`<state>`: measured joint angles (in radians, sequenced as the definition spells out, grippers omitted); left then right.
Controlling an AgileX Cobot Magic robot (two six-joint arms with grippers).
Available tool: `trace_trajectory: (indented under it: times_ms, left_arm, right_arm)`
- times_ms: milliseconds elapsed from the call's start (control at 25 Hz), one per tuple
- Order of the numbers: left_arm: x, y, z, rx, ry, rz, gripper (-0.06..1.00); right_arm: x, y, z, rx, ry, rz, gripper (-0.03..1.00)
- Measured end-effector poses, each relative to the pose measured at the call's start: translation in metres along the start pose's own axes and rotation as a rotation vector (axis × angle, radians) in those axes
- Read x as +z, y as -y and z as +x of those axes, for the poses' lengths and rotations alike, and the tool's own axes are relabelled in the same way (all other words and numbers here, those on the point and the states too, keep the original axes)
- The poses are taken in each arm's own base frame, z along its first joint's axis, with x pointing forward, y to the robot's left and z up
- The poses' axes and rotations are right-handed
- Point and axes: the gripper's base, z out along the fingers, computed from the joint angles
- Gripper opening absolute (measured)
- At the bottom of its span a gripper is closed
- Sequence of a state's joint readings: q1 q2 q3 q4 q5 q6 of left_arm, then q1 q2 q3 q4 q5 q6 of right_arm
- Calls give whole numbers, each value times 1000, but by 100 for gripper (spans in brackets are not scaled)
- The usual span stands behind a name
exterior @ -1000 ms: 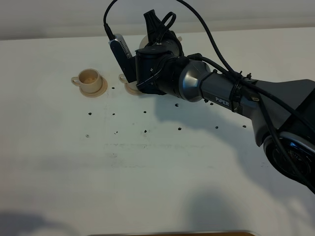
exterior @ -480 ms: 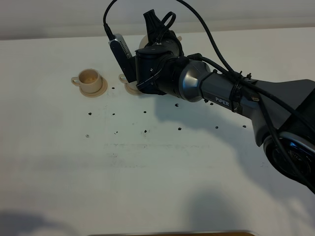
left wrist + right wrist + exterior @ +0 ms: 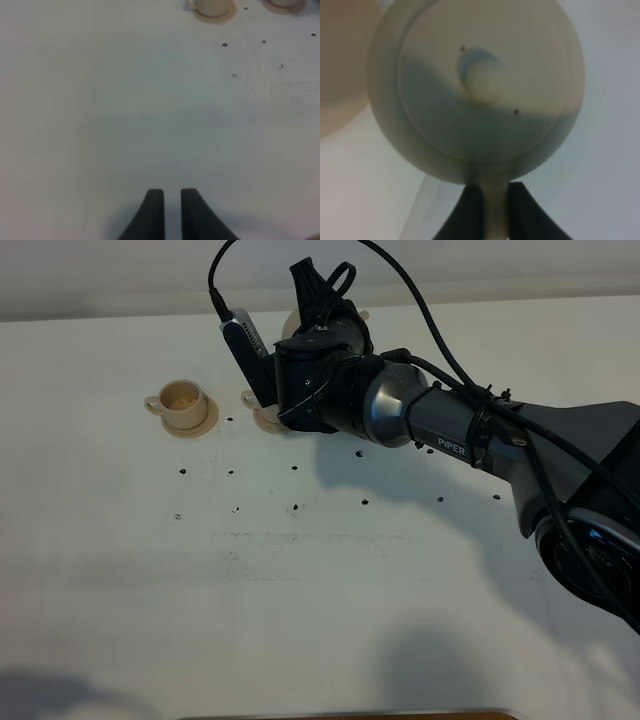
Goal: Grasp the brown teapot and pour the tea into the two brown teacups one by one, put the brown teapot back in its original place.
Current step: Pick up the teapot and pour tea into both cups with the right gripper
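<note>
Teapot (image 3: 480, 85) is clamped by its handle in the right gripper (image 3: 495, 197); a cup (image 3: 183, 400) stands toward its eight o'clock. Left gripper (image 3: 172, 200) is closed, empty, over open table (image 3: 300, 590).

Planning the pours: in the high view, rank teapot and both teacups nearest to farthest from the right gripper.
1. brown teapot, held by the right gripper.
2. nearer teacup, half hidden under the arm.
3. left teacup, far left, unobstructed.

The right arm (image 3: 560, 440) fills the frame's right half: black housings, a silver-grey cone-shaped joint (image 3: 395, 405), white "PiPER" lettering (image 3: 452, 444). Black cables (image 3: 455, 380) arch over it at top centre. The left gripper (image 3: 172, 192) and right gripper (image 3: 494, 187) each have two black tapered fingers (image 3: 150, 220).
</note>
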<state>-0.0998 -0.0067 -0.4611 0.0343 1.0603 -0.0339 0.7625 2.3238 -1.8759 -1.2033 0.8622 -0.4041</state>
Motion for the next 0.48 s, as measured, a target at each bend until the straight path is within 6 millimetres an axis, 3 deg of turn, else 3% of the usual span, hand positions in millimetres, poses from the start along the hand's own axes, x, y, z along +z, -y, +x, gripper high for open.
trace_trajectory:
  times_ms: [480]
  left_arm:
    - [0, 0, 0, 0, 0, 0, 7]
  right_arm:
    - [0, 0, 0, -34, -1, 1, 12]
